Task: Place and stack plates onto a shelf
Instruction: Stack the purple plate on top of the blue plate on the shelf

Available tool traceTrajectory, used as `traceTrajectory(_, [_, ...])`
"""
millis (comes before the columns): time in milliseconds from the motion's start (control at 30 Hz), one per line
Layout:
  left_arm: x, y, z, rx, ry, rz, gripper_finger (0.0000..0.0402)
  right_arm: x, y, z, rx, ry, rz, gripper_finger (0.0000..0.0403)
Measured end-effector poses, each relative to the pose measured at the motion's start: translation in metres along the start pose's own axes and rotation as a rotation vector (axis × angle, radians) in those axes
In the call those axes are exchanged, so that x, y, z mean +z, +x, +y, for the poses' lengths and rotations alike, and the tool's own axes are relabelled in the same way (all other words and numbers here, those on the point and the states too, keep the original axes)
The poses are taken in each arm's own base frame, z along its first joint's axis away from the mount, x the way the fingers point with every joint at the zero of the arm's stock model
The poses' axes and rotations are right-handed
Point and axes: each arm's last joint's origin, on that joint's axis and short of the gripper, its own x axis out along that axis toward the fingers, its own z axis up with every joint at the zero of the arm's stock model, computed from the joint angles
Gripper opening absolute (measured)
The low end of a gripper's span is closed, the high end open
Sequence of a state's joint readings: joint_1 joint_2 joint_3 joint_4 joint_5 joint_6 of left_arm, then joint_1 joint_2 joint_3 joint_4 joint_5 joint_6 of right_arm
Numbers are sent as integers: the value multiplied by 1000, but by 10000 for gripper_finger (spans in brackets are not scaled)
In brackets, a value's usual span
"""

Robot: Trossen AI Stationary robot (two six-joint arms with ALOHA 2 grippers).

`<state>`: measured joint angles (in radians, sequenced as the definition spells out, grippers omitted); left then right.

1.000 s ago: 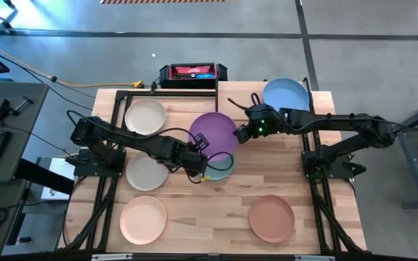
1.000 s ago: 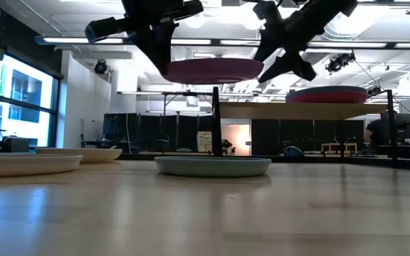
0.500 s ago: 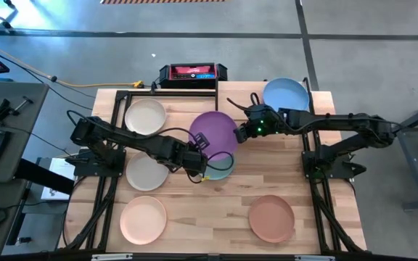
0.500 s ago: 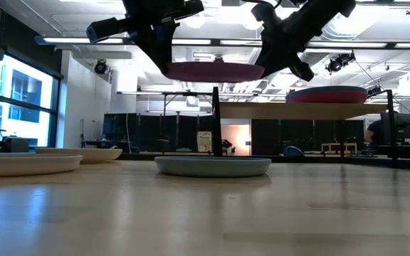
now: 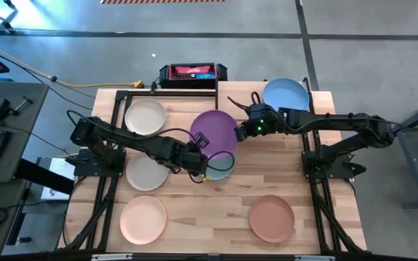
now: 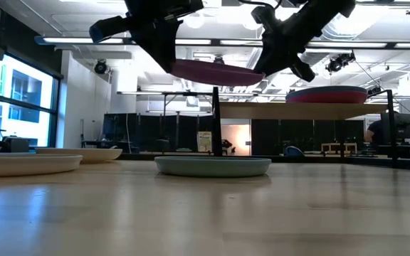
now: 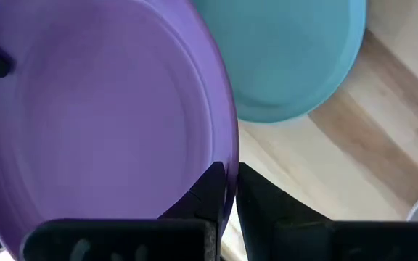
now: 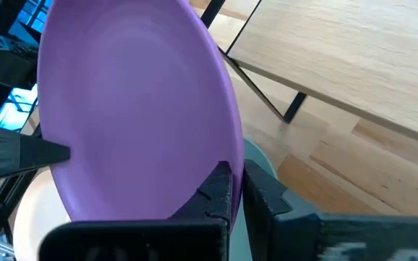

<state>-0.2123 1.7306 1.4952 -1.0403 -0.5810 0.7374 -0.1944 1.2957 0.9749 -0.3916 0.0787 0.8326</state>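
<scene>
The purple plate [image 5: 215, 129] hangs in the air above the teal plate [image 5: 222, 167], which lies flat on the table. My left gripper [image 5: 200, 145] is shut on its near-left rim and my right gripper [image 5: 239, 133] is shut on its right rim. In the low view the purple plate [image 6: 216, 71] is tilted, lower toward the right. The shelf [image 6: 297, 111] stands at the far right and carries a blue plate [image 5: 286, 94] stacked on a magenta one [image 6: 326, 96]. My left gripper pinches the purple plate's rim [image 7: 231, 163] between its two fingers, one on the upper face and one underneath. The fingers come from the table's near left. The plate is lifted clear of the table. My right gripper pinches the opposite rim [image 8: 234, 156] between its two fingers, one over and one under. It comes from the table's right, slanting slightly down. The plate hangs tilted between both grippers, above the teal plate.
A cream plate [image 5: 145, 116], a grey-beige plate [image 5: 145, 172] and a peach-pink plate [image 5: 143, 220] lie along the table's left side. A terracotta plate [image 5: 271, 217] lies near the front right. A black and red box [image 5: 192, 72] sits at the far edge.
My right gripper has shut on the purple plate's right rim. The plate, level a second ago, has tipped and is now lower on the right. Both arms have stayed nearly in place.
</scene>
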Motion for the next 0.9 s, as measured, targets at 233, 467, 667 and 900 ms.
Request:
traceTrajectory(233, [2, 0, -2, -82, -115, -70, 21, 0, 0, 0, 6, 2, 3, 0])
traceTrajectory(467, [3, 0, -2, -121, -215, -92, 22, 0, 0, 0, 9, 6, 3, 0])
traceTrajectory(667, [-1, 4, 1, -166, -327, -97, 39, 1, 0, 1, 17, 8, -5, 0])
traceTrajectory(900, [-5, 7, 4, -183, -404, -85, 99, 2, 0, 1, 10, 12, -12, 0])
